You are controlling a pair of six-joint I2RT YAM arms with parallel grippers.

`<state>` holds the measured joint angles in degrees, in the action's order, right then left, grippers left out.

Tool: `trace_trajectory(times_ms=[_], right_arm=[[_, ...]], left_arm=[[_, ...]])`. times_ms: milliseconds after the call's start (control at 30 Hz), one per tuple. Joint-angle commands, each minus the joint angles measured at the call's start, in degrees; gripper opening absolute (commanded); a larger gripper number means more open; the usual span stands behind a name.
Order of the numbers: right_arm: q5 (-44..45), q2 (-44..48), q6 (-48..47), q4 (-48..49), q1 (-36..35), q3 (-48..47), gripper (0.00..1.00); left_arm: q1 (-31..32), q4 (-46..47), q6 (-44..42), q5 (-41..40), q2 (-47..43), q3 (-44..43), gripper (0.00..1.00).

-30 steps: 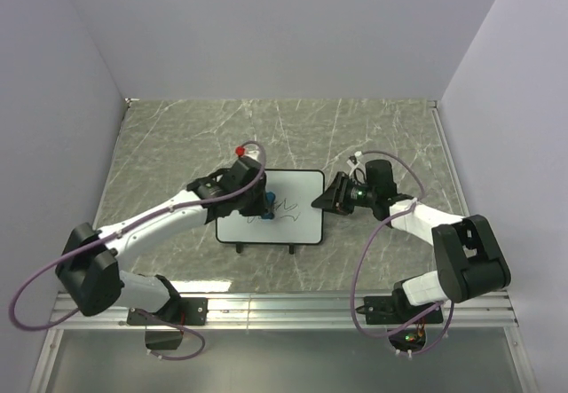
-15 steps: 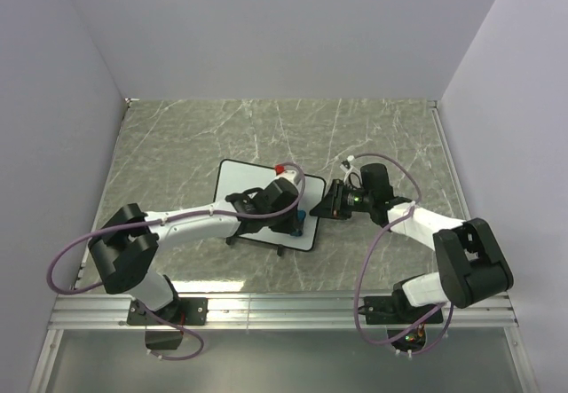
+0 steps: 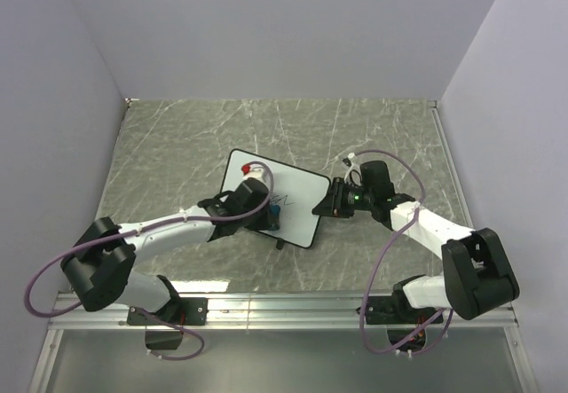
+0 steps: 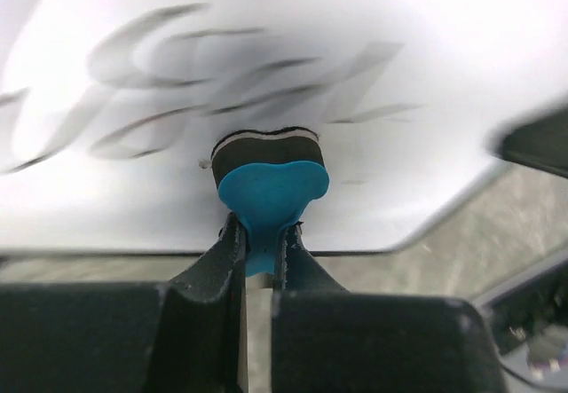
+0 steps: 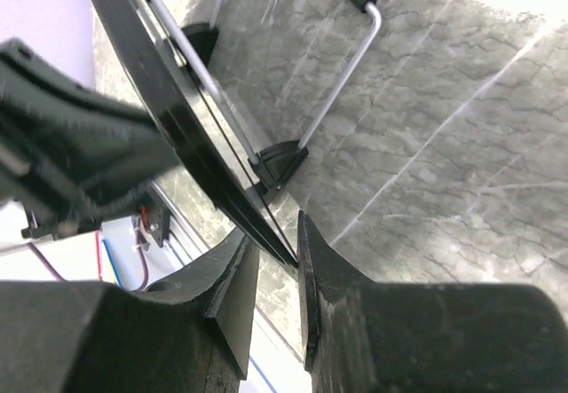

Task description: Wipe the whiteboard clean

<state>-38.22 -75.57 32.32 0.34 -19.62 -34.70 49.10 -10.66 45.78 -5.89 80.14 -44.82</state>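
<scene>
The whiteboard [image 3: 297,189] lies skewed on the marble table, between the two arms. My left gripper [image 3: 269,211] is shut on the small blue eraser [image 3: 276,208] and presses it on the board. In the left wrist view the eraser [image 4: 271,189] sits between my fingers [image 4: 226,251], its black felt down on the whiteboard [image 4: 417,29], just below a smeared dark scribble [image 4: 177,82]. My right gripper [image 3: 323,205] is closed on the board's right edge. In the right wrist view [image 5: 277,251] the board's thin black edge [image 5: 155,56] runs down between the jaws.
The board's wire legs with black feet [image 5: 346,65] show from beneath in the right wrist view. The marble table [image 3: 169,145] is walled on three sides. An aluminium rail [image 3: 284,304] with the arm bases runs along the near edge.
The board has swung from square to skewed. My left gripper swept the eraser right along the board, then back toward its middle. My right gripper stayed at the right edge, shifting slightly left.
</scene>
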Motion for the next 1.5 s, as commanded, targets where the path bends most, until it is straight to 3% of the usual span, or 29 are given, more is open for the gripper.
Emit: trace_trajectory(times_ms=[0, 233, 467, 667, 833, 1000, 1233, 1467], right_arm=[[1.8, 2.7, 0.6, -4.3, -0.1, -2.3, 0.00], [2.0, 2.0, 1.0, -4.4, -0.5, -3.3, 0.00], [2.5, 0.3, 1.1, -5.0, -1.9, -5.1, 0.00], [3.0, -0.8, 1.4, -5.4, -3.1, -7.2, 0.00], [3.2, -1.0, 0.7, -6.5, -3.6, -8.5, 0.00], [3.2, -1.0, 0.1, -7.1, -3.6, -8.8, 0.00], [3.1, -1.0, -0.7, -7.4, -3.7, -7.7, 0.00], [3.2, -0.1, -1.2, -7.6, -3.8, -6.3, 0.00]], left_arm=[[-3.6, -3.2, 0.7, -5.4, -1.3, 3.5, 0.00], [-3.1, 1.3, -1.5, 0.5, -0.9, 3.7, 0.00], [5.3, 5.6, -7.9, 10.6, 6.6, -4.9, 0.00], [7.9, 4.2, -9.0, 10.6, 10.2, -8.6, 0.00], [4.5, 2.6, -7.2, 6.6, 8.0, -6.2, 0.00], [-3.9, 1.7, -5.8, 6.1, 3.8, -2.6, 0.00], [-10.1, -2.6, -7.2, 3.4, 6.7, -5.4, 0.00], [-4.5, -0.2, -9.1, 6.9, 9.9, -10.4, 0.00]])
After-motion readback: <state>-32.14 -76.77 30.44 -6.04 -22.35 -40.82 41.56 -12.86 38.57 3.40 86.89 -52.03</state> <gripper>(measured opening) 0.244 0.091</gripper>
